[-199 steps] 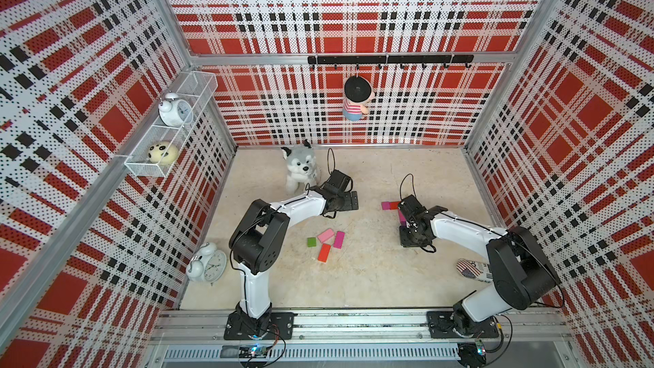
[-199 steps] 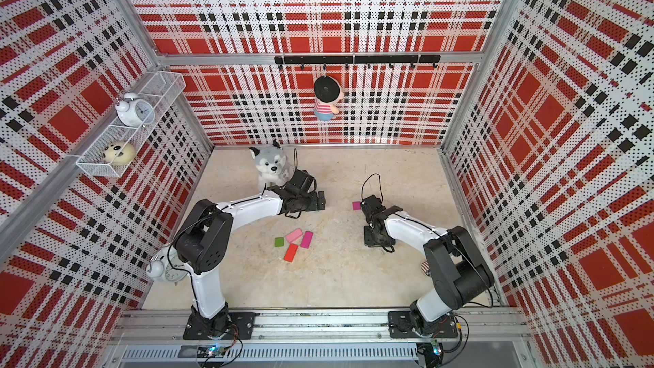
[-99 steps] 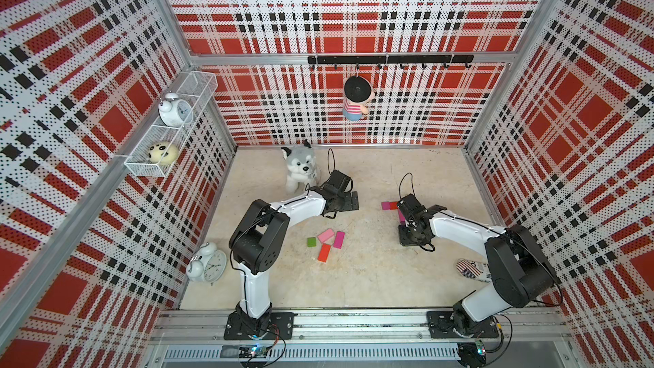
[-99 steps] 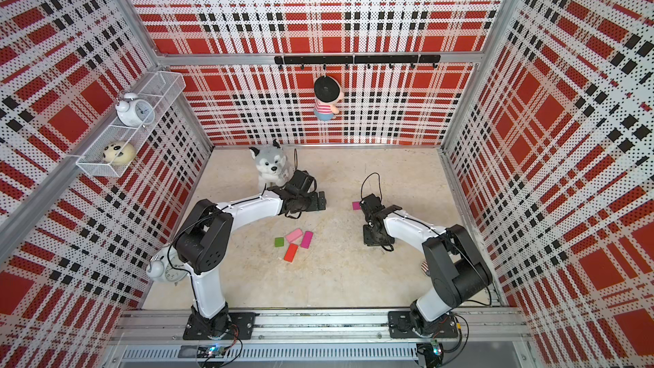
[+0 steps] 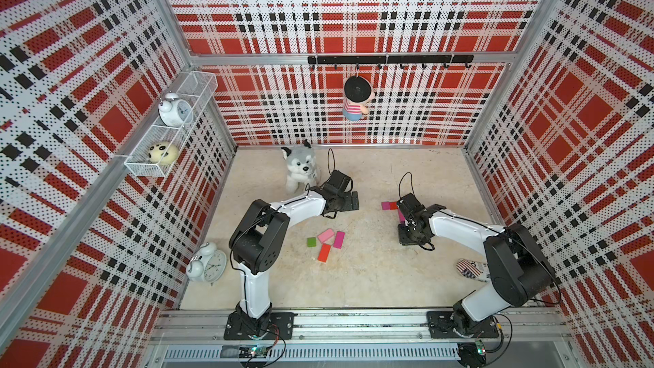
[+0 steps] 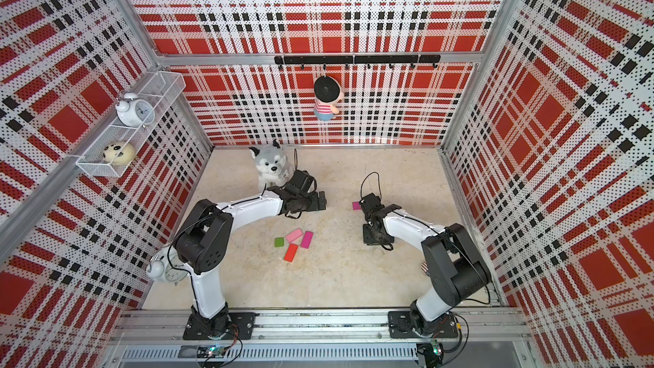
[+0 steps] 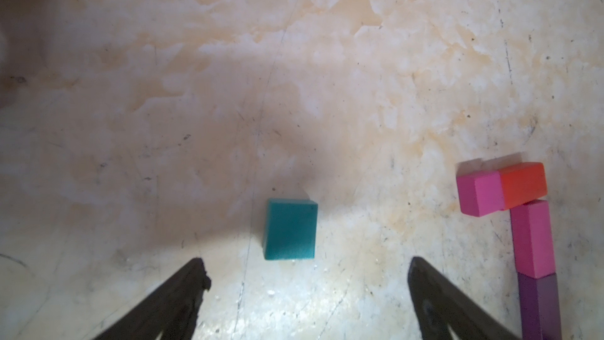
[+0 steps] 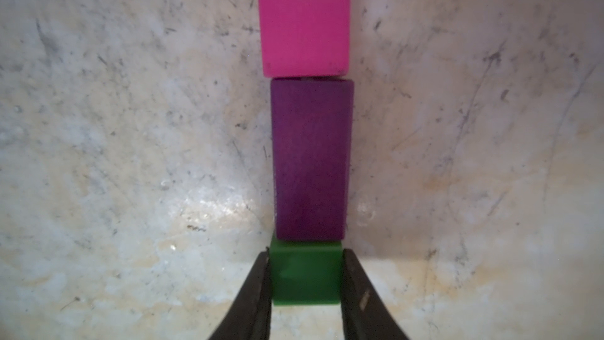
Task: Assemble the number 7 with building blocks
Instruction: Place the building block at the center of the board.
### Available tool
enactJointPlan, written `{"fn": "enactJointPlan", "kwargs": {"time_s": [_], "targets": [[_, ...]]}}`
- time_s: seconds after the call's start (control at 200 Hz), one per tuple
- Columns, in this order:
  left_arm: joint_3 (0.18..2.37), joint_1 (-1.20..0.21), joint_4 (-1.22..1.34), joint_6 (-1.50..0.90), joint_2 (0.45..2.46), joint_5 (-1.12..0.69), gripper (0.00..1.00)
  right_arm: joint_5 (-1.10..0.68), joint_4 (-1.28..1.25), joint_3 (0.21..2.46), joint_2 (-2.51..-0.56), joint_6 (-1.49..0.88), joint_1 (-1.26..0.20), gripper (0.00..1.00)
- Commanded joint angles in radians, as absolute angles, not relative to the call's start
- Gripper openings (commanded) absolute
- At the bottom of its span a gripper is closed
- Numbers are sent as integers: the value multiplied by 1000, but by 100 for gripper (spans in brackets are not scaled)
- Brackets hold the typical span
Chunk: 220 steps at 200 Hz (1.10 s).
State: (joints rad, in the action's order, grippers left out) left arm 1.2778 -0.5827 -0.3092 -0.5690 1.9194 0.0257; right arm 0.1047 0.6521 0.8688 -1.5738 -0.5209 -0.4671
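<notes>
In the right wrist view my right gripper [image 8: 305,256] is shut on a small green block [image 8: 304,282]. That block touches the end of a purple block [image 8: 312,158], and a magenta block [image 8: 302,17] lies beyond it in one line. The left wrist view shows this line as the stem of the number 7 [image 7: 532,240], topped by a pink block [image 7: 478,196] and a red-orange block [image 7: 523,184]. My left gripper [image 7: 307,263] is open, with a teal block [image 7: 290,228] just ahead of its fingertips. Several loose blocks [image 5: 326,235] lie between the arms in both top views.
A plush husky [image 5: 300,169] sits behind the left arm. An alarm clock [image 5: 207,267] stands by the left wall and a flag-patterned object [image 5: 469,270] lies near the right arm's elbow. A wire shelf [image 5: 170,129] hangs on the left wall.
</notes>
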Motion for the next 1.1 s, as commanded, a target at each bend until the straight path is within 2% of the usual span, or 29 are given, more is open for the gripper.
{"fn": "enactJointPlan", "kwargs": {"time_s": [0.0,0.251,0.641,0.752,0.867,1.097], "targets": [[1273,-575,-292,-568,1892,17,98,115,647,884,-1591,-520,-450,35],[1272,-575,-293,-566,1895,15,98,110,646,890,-1598,-515,-449,35],[1273,-576,-291,-568,1901,15,98,87,646,896,-1600,-513,-448,43],[1276,-575,-291,-570,1904,20,98,96,660,910,-1596,-521,-449,49],[1278,-574,-291,-569,1904,26,98,104,687,938,-1570,-529,-448,60],[1269,-549,-311,-560,1893,53,98,90,736,1045,-1487,-517,-449,69]]}}
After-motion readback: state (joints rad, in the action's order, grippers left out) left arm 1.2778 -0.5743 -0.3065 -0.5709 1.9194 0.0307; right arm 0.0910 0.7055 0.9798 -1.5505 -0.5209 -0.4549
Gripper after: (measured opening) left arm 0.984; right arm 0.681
